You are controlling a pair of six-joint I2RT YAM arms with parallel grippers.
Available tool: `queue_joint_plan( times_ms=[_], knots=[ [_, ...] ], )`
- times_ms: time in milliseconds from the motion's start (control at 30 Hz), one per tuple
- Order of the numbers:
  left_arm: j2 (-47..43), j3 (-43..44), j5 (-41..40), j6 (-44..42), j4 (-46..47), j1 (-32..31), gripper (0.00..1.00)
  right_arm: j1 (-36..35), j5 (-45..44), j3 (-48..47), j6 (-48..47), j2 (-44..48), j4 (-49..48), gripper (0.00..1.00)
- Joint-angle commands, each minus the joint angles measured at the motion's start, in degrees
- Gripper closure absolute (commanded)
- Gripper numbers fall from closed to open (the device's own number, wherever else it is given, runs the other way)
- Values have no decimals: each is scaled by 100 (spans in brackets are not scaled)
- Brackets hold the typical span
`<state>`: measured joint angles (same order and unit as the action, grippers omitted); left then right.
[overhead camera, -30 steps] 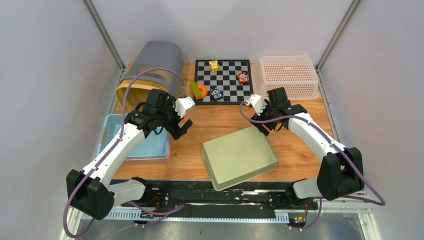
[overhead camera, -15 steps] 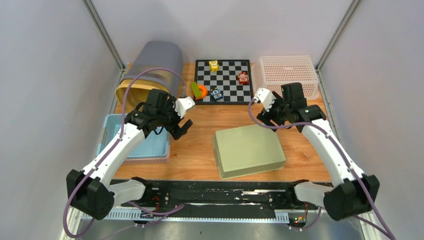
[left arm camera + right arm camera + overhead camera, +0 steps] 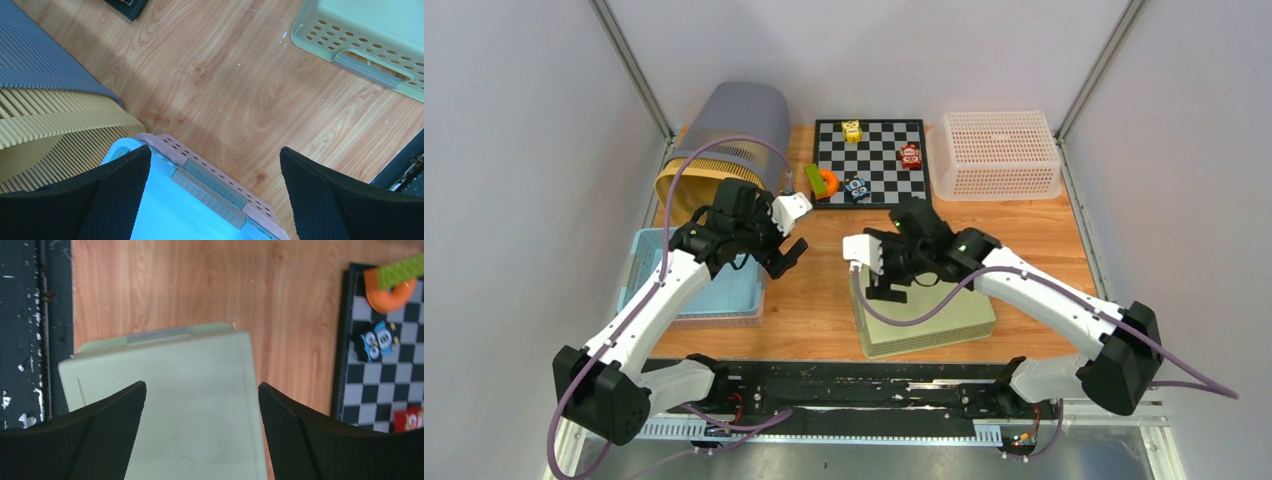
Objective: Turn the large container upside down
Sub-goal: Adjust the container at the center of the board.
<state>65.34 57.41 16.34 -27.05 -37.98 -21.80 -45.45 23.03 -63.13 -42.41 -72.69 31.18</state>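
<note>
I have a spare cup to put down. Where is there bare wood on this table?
The widest bare wood lies between the white basket and the green container, toward the right edge. A narrower strip runs between the blue basket and the green container. The back left is crowded: ribbed bin, chessboard.

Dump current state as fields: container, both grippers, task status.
container: pale green container, flat base up, rim down on the table
right gripper: open, over the container's left part, holding nothing
left gripper: open, over the corner of the blue basket, holding nothing
task status: container already looks inverted
far edge: checkerboard, white basket
</note>
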Motion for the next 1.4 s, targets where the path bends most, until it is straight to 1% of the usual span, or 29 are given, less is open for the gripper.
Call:
queue_joint_plan(
  times_ms=[0,67,200,333,400,500,600,667,733,800,900,967,1067,1233,1367],
  knots=[
    [-80,-62,-70,-13,83,1,0,-655,32,85,144,-324,-330,14],
    [-69,-67,-114,-11,98,9,0,-945,-14,124,65,-405,-322,13],
    [-64,-61,-143,6,110,27,0,-1345,122,385,-652,-256,70,9],
    [-8,-36,-157,53,162,27,0,-1405,279,665,-1178,76,670,8],
    [105,85,-196,88,188,27,0,-1404,198,834,-1353,301,885,8],
    [375,484,-268,64,202,27,0,-1405,-312,1228,-1551,766,926,6],
    [797,984,-32,92,223,19,0,-1359,-1217,1643,-1660,1258,819,3],
    [1159,1334,156,245,267,-9,0,-1223,-1438,1966,-1758,1576,764,1],
    [1568,1605,246,409,379,-101,0,-1063,-1472,2253,-1827,1931,714,0],
    [1883,1764,80,437,544,-303,0,-924,-1480,2498,-1871,2252,748,0],
    [2324,1883,-454,457,857,-586,0,-761,-1470,2792,-1946,2658,776,0],
    [2631,2021,-669,590,969,-695,0,-668,-1643,2952,-1919,2833,619,0],
    [3080,2225,-969,690,1087,-835,0,-605,-2043,3187,-1916,3002,279,0],
    [3630,2469,-1308,619,1103,-1141,0,-445,-2537,3487,-1889,3190,-133,0],
    [3898,2452,-1618,481,1214,-1467,0,-269,-2660,3564,-1820,3313,-275,0]
  ],
)
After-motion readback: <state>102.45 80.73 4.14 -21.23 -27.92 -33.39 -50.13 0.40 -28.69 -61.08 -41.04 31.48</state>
